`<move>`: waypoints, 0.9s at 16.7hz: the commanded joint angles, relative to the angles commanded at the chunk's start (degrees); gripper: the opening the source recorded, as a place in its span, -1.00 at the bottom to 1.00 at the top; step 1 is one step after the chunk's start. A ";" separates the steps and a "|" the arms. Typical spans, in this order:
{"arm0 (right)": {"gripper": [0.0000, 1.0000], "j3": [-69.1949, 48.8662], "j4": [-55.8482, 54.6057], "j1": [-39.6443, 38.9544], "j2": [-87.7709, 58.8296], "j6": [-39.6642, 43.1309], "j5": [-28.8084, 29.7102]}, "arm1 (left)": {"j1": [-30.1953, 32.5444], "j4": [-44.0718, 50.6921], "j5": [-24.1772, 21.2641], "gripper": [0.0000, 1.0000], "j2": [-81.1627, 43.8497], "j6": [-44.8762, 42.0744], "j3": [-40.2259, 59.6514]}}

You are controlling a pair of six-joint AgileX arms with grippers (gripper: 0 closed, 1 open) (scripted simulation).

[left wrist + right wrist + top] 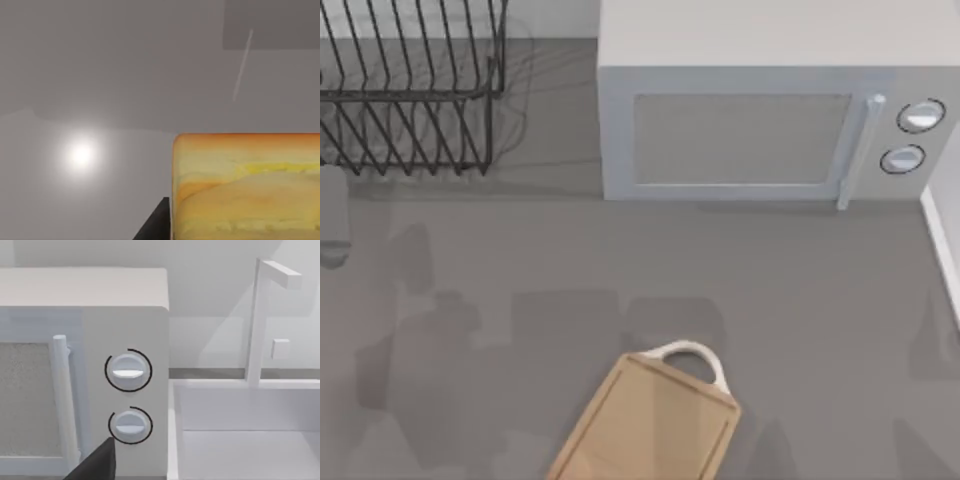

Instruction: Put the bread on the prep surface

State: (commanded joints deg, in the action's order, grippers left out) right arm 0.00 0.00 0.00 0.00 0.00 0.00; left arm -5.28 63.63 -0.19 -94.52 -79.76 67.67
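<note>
The bread [247,187], a blocky orange-yellow piece with a toasted golden face, sits very close in the left wrist view, with grey countertop far behind it. One dark finger [156,224] of my left gripper [235,236] lies against the bread's side, so the gripper looks shut on it. The prep surface [655,425], a light tan cutting board with a white loop handle [688,354], lies slanted at the front middle of the table and is bare. In the right wrist view a single dark fingertip [97,465] points at the microwave's knobs.
A white microwave [740,120] stands at the back right, with a black wire dish rack [410,90] at the back left. A white sink [250,440] with a faucet [260,320] sits right of the microwave. Grey countertop [520,270] stretches between them and the board.
</note>
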 joint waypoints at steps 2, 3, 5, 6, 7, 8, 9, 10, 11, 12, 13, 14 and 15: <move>1.00 0.00 0.00 0.00 0.00 0.00 0.00 | 0.05 0.98 0.00 -1.00 0.68 0.08 0.81; 1.00 0.00 0.00 0.00 0.00 0.00 0.00 | 0.05 0.98 0.00 -1.00 0.68 0.08 0.81; 1.00 0.00 0.00 0.00 0.00 0.00 0.00 | -0.05 0.82 0.01 -1.00 0.46 -0.04 0.66; 1.00 0.00 0.00 0.00 0.00 0.00 0.00 | -0.05 0.82 0.01 -1.00 0.46 -0.04 0.66; 1.00 0.00 0.00 0.00 0.00 0.00 0.00 | -0.04 0.80 0.02 -1.00 0.42 0.20 0.66; 1.00 0.00 0.00 0.00 0.00 0.00 0.00 | 0.03 0.72 0.05 -1.00 0.27 1.21 0.63; 1.00 0.00 0.00 0.00 0.00 0.00 0.00 | 0.14 0.61 0.10 -1.00 0.06 2.70 0.58; 1.00 0.00 0.00 0.00 0.00 0.00 0.00 | 0.31 0.44 0.17 -1.00 -0.21 4.76 0.53; 1.00 0.00 0.00 0.00 0.00 0.00 0.00 | 0.54 0.22 0.26 -1.00 -0.56 7.46 0.46; 1.00 0.00 0.00 0.00 0.00 0.00 0.00 | 0.81 -0.02 0.37 -1.00 -0.93 10.44 0.39; 1.00 0.00 0.00 0.00 0.00 0.00 0.00 | 1.19 -0.30 0.49 -1.00 -1.39 14.17 0.33; 1.00 0.00 0.00 0.00 0.00 0.00 0.00 | 1.60 -0.59 0.62 -1.00 -1.87 18.07 0.28; 1.00 0.00 0.00 0.00 0.00 0.00 0.00 | 2.11 -0.89 0.76 -1.00 -2.40 22.55 0.24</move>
State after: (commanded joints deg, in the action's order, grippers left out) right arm 0.00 0.00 0.00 0.00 0.00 0.00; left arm -3.17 62.75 0.57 -96.92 -57.21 67.91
